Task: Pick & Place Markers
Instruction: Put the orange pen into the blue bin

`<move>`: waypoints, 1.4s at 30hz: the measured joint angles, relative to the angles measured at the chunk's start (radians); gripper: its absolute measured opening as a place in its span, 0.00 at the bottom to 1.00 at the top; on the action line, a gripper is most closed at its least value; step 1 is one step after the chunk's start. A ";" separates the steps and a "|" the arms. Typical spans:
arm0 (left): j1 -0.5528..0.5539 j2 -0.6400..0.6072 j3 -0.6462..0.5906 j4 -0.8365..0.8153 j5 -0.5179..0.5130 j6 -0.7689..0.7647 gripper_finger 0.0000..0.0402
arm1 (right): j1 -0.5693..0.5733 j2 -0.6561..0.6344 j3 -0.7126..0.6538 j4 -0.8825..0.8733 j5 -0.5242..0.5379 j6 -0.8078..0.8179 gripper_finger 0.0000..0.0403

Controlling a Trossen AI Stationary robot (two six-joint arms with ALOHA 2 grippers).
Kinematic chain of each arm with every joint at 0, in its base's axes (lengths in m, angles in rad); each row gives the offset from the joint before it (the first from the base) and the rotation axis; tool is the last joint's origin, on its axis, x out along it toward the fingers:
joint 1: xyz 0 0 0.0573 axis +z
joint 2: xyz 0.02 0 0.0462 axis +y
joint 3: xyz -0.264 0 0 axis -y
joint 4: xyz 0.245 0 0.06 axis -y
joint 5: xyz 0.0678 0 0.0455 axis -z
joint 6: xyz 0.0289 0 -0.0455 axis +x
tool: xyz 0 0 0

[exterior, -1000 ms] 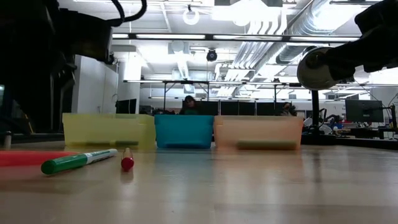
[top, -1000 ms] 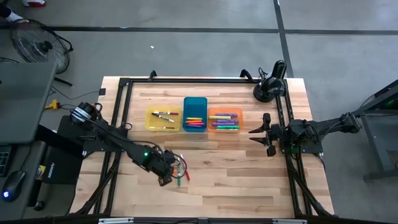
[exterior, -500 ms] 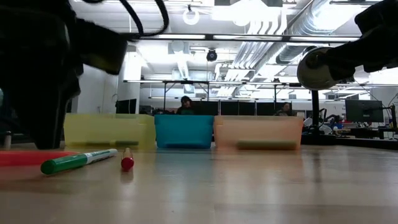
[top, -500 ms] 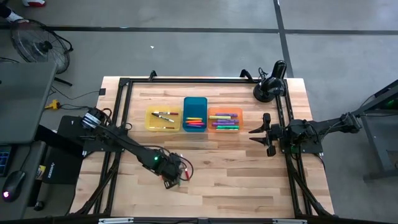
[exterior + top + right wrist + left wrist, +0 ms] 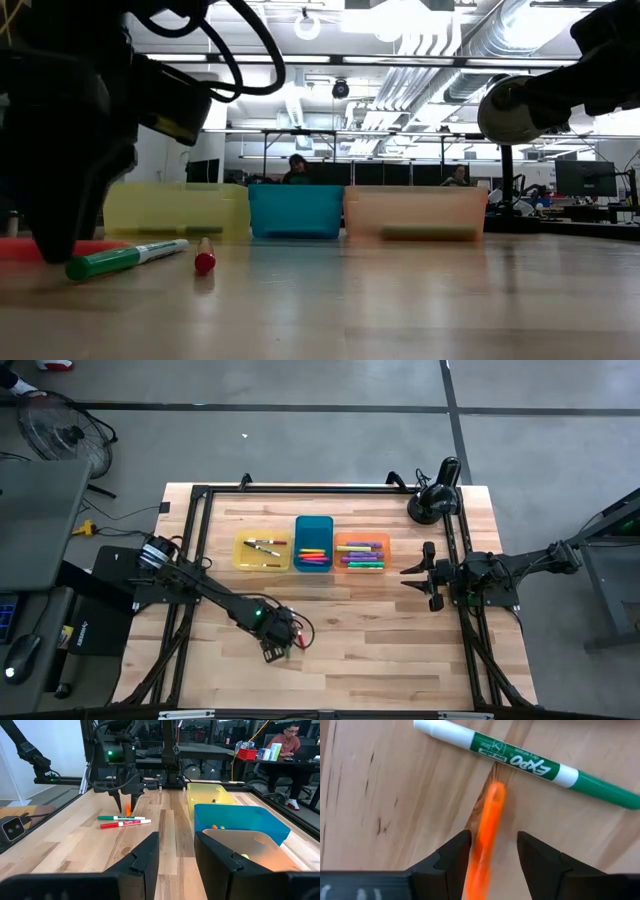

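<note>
Three loose markers lie flat on the table near its front left: an orange marker [image 5: 487,820], a green marker [image 5: 530,762] crossing just past its tip, and a red marker [image 5: 125,824]. My left gripper [image 5: 492,851] [image 5: 280,643] points down over the orange marker and is open. One finger stands on each side of the marker, and I see no touch. My right gripper [image 5: 175,851] [image 5: 415,572] waits open at the table's right side, pointing level. More markers lie in the three trays.
A yellow tray [image 5: 262,552], a blue tray [image 5: 313,538] and an orange tray [image 5: 360,540] stand side by side at the table's middle far part, each with markers inside. A black lamp-like stand [image 5: 435,500] sits at the far right. Bare wood lies right of the loose markers.
My left gripper has come down toward the table, gone a little toward its right and near edges, and tipped closer to straight down. It now stands low over the orange marker. Its fingers keep the same gap. The markers have not moved.
</note>
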 joint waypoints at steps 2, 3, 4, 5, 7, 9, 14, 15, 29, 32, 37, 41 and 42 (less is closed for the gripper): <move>0.000 0.001 0.000 -0.015 0.001 0.034 0.41 | 0.000 0.000 0.000 0.000 0.000 0.000 0.28; 0.000 0.002 0.000 -0.021 0.001 0.054 0.39 | 0.000 0.000 0.000 0.000 0.000 0.000 0.28; 0.000 0.002 0.000 -0.026 0.001 0.073 0.38 | 0.000 0.000 0.000 0.000 0.000 0.000 0.28; 0.000 0.002 -0.001 -0.029 0.002 0.092 0.35 | 0.000 0.000 0.000 0.000 0.000 0.000 0.28; 0.000 0.002 -0.002 -0.032 -0.001 0.128 0.29 | 0.000 0.000 0.000 0.000 0.000 0.000 0.28; 0.000 0.003 -0.002 -0.036 -0.006 0.152 0.22 | 0.000 0.000 0.000 0.000 0.000 0.000 0.28; 0.000 0.003 -0.003 -0.039 -0.012 0.183 0.06 | 0.000 0.000 0.000 0.000 0.000 0.000 0.28; 0.000 0.003 -0.003 -0.039 -0.012 0.188 0.06 | 0.000 0.000 0.000 0.000 0.000 0.000 0.28; 0.000 0.004 -0.003 -0.040 -0.008 0.224 0.06 | 0.000 0.000 0.000 0.000 0.000 0.000 0.28; -0.001 0.008 0.032 -0.079 -0.019 0.243 0.07 | 0.000 0.000 0.000 0.000 0.000 0.000 0.28; -0.001 0.015 0.116 -0.191 -0.072 0.296 0.07 | 0.000 0.000 0.000 -0.001 0.000 0.000 0.28; 0.007 0.010 0.179 -0.276 -0.139 0.343 0.07 | 0.000 0.000 0.000 0.000 0.000 0.000 0.28; 0.009 0.011 0.194 -0.286 -0.153 0.349 0.07 | 0.000 0.000 0.000 0.001 0.000 0.000 0.28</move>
